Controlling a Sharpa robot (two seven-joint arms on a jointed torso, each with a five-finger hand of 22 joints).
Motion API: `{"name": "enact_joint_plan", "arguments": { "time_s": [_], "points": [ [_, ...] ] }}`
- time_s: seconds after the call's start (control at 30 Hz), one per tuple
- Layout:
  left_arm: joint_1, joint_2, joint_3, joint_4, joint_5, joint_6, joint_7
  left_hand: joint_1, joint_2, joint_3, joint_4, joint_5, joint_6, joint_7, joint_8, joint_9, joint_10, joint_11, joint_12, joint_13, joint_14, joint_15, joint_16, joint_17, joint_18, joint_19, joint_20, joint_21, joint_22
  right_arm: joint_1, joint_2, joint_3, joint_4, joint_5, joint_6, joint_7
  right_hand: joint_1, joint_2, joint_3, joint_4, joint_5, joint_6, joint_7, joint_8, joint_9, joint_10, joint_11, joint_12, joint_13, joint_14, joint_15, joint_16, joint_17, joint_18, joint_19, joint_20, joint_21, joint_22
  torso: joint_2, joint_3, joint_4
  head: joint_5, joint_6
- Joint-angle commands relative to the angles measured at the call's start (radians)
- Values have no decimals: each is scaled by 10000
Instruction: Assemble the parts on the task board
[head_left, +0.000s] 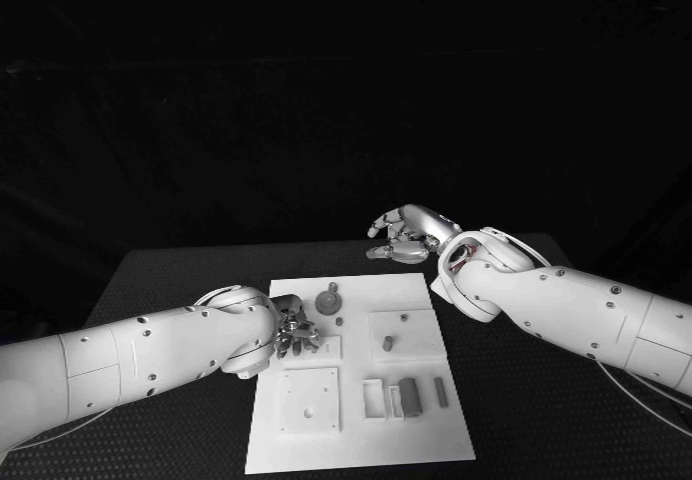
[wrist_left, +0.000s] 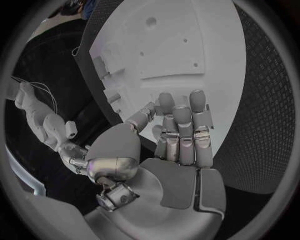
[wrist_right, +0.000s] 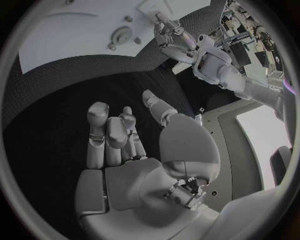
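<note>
The white task board (head_left: 361, 430) lies in the middle of the black table. My left hand (head_left: 294, 331) hovers low over its left side, fingers curled side by side over the white surface (wrist_left: 187, 40), with nothing seen in them. A round grey part (head_left: 330, 300) stands just beyond that hand, and a small peg (head_left: 387, 343) rises from a square plate to its right. Two grey bars (head_left: 408, 395) lie near the board's right edge. My right hand (head_left: 404, 236) hangs past the board's far edge, over bare table, fingers loosely bent and empty (wrist_right: 115, 135).
Square raised plates (head_left: 310, 400) with small holes sit on the near half of the board. Black table (head_left: 548, 420) stretches on both sides of the board. From the right wrist, the round part (wrist_right: 120, 36) and my left hand (wrist_right: 172, 37) appear on the board.
</note>
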Motion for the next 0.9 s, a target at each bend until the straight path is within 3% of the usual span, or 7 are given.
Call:
{"name": "enact_joint_plan", "arguments": {
  "time_s": [0.03, 0.57, 0.9],
  "points": [
    [-11, 74, 6, -8, -183, 263, 68, 18, 126, 54, -4, 55, 857, -528, 31, 1076, 12, -64, 50, -12, -208, -232, 73, -50, -112, 226, -200, 41, 22, 5, 12, 4, 18, -81, 45, 69, -5, 68, -5, -42, 40, -201, 241, 49, 14, -51, 23, -21, -10, -2, 42, -40, 15, 622, 4, -75, -50, 121, 4, 1, 10, -11, -7],
    [-83, 132, 6, -118, -358, 536, 55, -135, 140, 22, -4, 49, 964, -572, 36, 1107, 49, -105, 182, -44, -230, -277, 368, -356, -126, 296, -250, 49, 132, 5, 35, 4, 0, -75, 105, 67, -16, 76, -21, -47, 40, -201, 240, 47, 13, -52, 22, -20, -16, -3, 41, -44, 16, 622, 5, -73, -57, 122, -1, 2, 8, 4, -61],
    [-127, 165, 7, -206, -535, 381, 86, -176, 159, 19, 6, 48, 1013, -594, 42, 1122, 74, -128, 240, -58, -228, -302, 496, -481, -129, 338, -273, 59, 181, 5, 50, 4, -4, -53, 119, 74, -37, 80, -34, -39, 40, -201, 241, 46, 13, -54, 22, -21, -19, -4, 41, -47, 16, 622, 5, -69, -63, 122, 4, 1, -1, 0, -68]
  ]
}}
